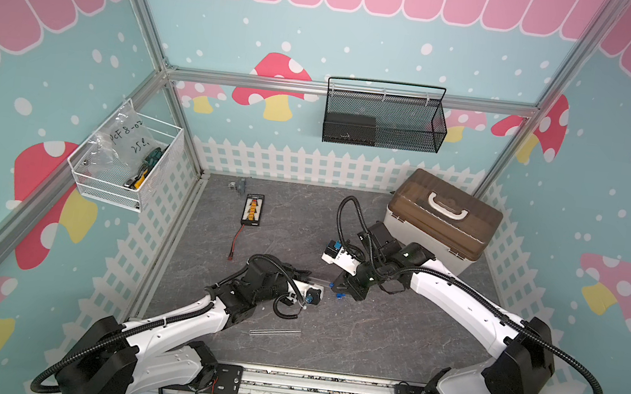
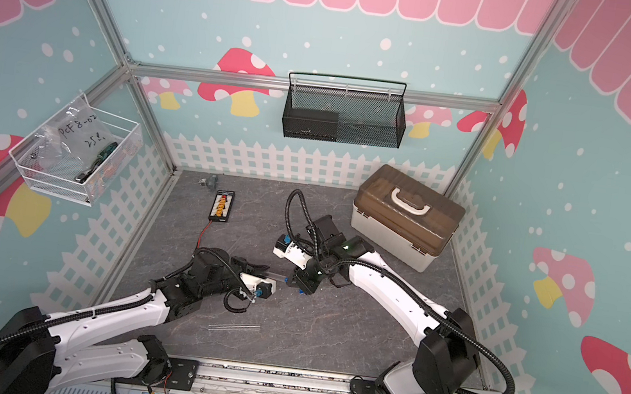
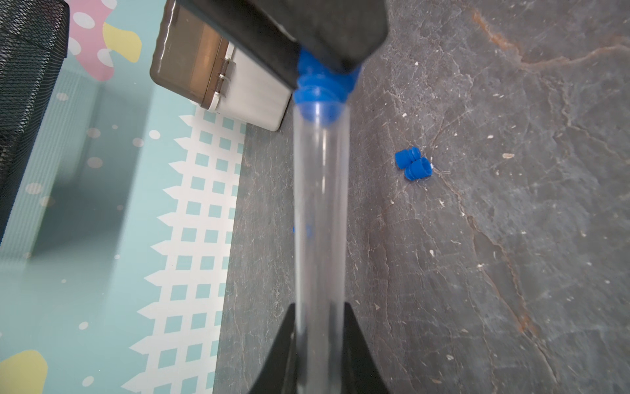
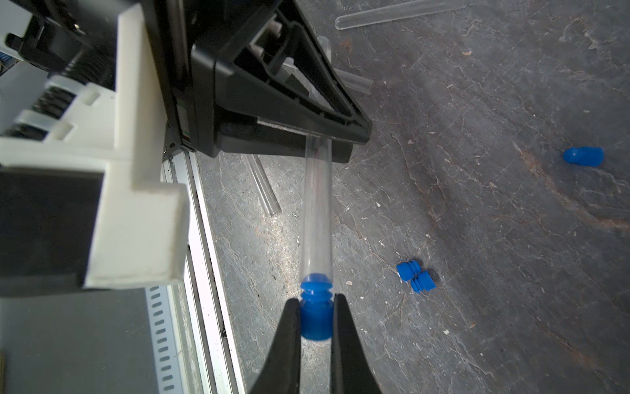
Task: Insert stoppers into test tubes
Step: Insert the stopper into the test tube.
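So the left claw [image 3: 319, 308] is clamped on a clear test tube [image 4: 317, 211], and the right claw [image 4: 315, 303] is pinching a blue stopper [image 4: 316, 319] whose tip sits in the tube's mouth. Two loose stoppers [image 4: 409, 270] lie touching on the desk [image 4: 511, 273] just beside the right claw. The only writing I can read is marker on a plastic bag [image 1: 124, 138], roughly "PCF8-02", well away from both claws.

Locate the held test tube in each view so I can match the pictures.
In a top view: test tube mid-table, just left of the blue stopper.
In a top view: same spot.
Left wrist: along the picture's centre.
Right wrist: centre, ending at the stopper.
Shared landmark: that stopper at its mouth.
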You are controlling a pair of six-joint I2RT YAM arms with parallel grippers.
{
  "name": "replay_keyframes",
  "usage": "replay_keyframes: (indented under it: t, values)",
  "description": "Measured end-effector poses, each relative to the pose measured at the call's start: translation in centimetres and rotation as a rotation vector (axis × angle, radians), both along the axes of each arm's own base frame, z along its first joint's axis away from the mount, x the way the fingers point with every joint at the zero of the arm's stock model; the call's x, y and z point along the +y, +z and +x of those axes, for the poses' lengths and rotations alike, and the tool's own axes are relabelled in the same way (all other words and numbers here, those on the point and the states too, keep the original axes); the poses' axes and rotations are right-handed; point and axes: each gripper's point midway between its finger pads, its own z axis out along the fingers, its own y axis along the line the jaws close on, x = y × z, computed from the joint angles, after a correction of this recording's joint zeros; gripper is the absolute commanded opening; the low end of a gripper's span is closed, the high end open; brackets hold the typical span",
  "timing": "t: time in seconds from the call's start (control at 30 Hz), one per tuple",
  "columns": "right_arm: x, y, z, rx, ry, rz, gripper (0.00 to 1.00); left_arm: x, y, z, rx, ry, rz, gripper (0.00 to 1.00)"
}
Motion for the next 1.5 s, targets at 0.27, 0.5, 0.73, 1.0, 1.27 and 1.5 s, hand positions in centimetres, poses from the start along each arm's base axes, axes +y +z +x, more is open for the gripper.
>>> replay_keyframes:
  t: [0.27,0.5,0.73,1.0,1.27,1.5]
  values:
    - [0.3,-0.2,0.1,0.055,0.005,-0.046,0.04,0.4,0.2,-0.1,-0.073,0.022,0.048,0.0]
    - [0.9,0.4,0.1,0.111,0.024,-0.075,0.03,1.1,1.3,-0.4,-0.172,0.038,0.083,0.0]
    - [1.3,0.2,0.0,0.201,0.03,-0.114,0.0,1.1,1.6,-0.7,-0.254,0.032,0.133,0.0]
    - [1.7,0.2,0.1,0.231,0.006,-0.108,0.0,1.4,1.7,-0.8,-0.251,0.056,0.119,0.0]
    - [1.8,1.6,-0.2,0.21,-0.024,-0.048,0.07,1.1,2.2,-1.4,-0.188,0.066,0.025,0.0]
    - [5.1,4.5,3.0,0.03,-0.013,0.136,0.6,-2.8,3.1,-5.6,-0.142,-0.173,-0.083,0.0]
